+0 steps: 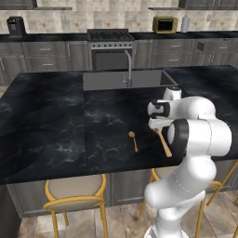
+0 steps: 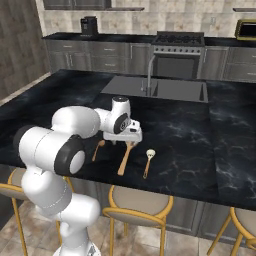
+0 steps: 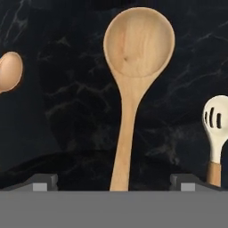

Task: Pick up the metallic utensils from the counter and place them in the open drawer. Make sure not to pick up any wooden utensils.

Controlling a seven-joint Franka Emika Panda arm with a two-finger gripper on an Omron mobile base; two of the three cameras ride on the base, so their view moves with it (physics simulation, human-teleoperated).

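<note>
While the large wooden spoon (image 3: 133,89) lies flat on the black surface (image 1: 56,125), its oval bowl sits ahead of the claw (image 3: 113,180) and its long handle runs back between the two dark fingertips (image 3: 44,181), which stand spread wide and pinch nothing. To one side in the hand view, a pale slotted utensil (image 3: 216,122) with a tan handle lies beside the spoon, apart from it, just ahead of the other fingertip. On the opposite side the bowl of a smaller copper-coloured spoon (image 3: 10,71) shows at the picture's edge. From the right base view, the claw hangs above the large spoon, with the small spoon on its left and the pale utensil on its right, all near the surface's front edge. A sink (image 1: 123,80) is set into the surface farther back
</note>
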